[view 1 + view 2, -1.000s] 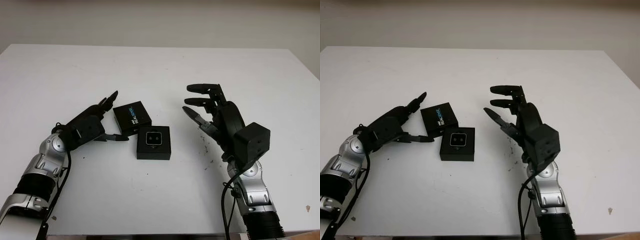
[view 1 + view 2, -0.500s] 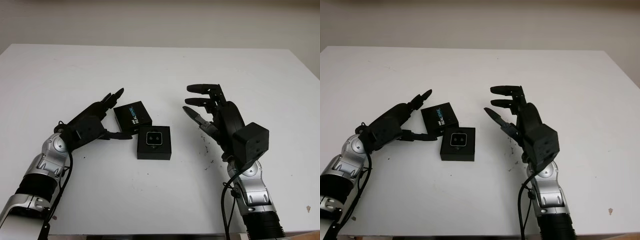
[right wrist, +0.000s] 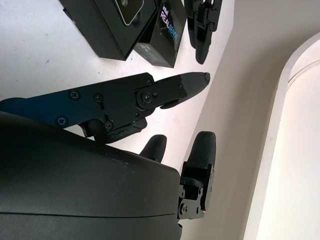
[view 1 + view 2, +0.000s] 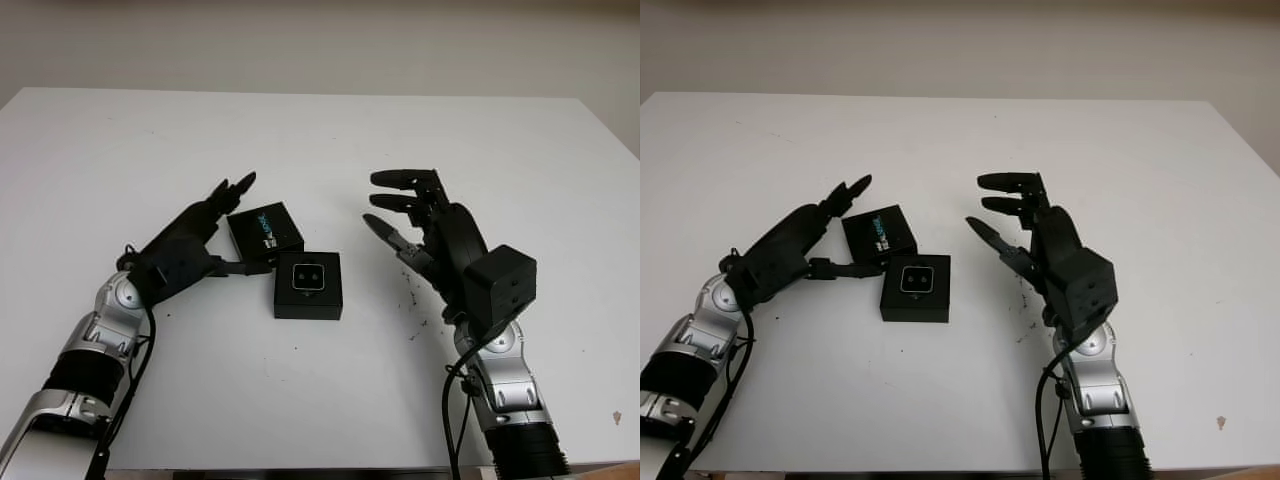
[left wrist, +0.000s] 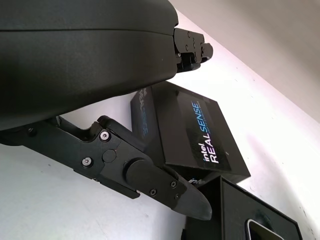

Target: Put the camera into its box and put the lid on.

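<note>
Fingers of your left hand (image 4: 205, 232) flank the lid (image 4: 265, 233), empty. Your wrist view reads its "REAL SENSE" print; the camera (image 4: 306, 276) sits boxed (image 4: 308, 302). Your right hand (image 4: 420, 225) waits open nearby.

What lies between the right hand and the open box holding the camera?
Nothing: in the left eye view, bare white table separates the open right hand from the box with the camera.

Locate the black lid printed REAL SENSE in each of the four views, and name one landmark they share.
Left eye: lid, centre-left.
Right eye: lid, left of centre.
Left wrist: lid, mid-picture.
Right wrist: lid, along one edge.
Shared landmark: the open box holding the camera, beside the lid.
</note>
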